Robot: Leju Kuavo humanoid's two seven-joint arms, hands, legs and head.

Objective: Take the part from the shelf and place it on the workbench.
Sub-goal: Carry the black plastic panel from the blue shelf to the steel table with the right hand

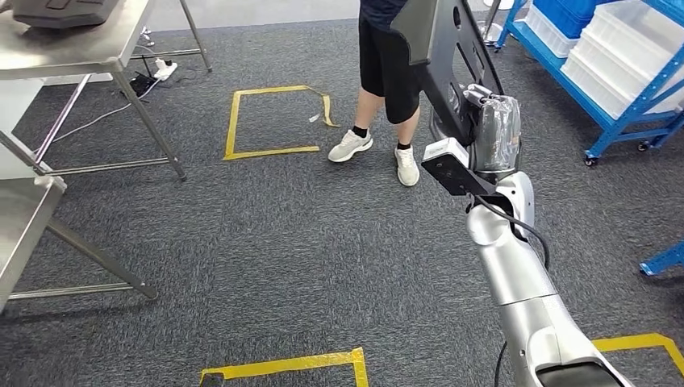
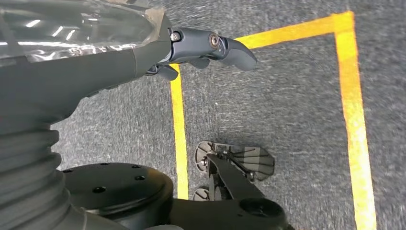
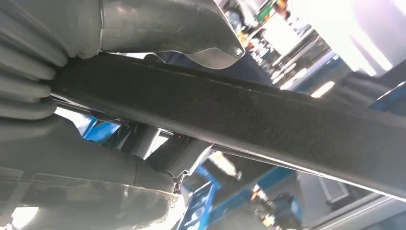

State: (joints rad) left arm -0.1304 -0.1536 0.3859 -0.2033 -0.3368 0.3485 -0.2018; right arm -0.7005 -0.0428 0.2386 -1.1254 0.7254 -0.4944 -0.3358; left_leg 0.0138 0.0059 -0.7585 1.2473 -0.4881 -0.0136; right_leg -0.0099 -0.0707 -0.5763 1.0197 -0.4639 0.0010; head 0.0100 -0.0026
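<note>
Black and flat, the part [image 1: 435,48] is raised above the grey carpet [image 1: 306,242], gripped by the right hand [image 1: 492,129], whose fingers close around its edge just beside a person's legs [image 1: 387,89]. The left hand [image 2: 191,48] holds nothing, fingers loosely apart over the same carpet near yellow tape [image 2: 179,124].
</note>
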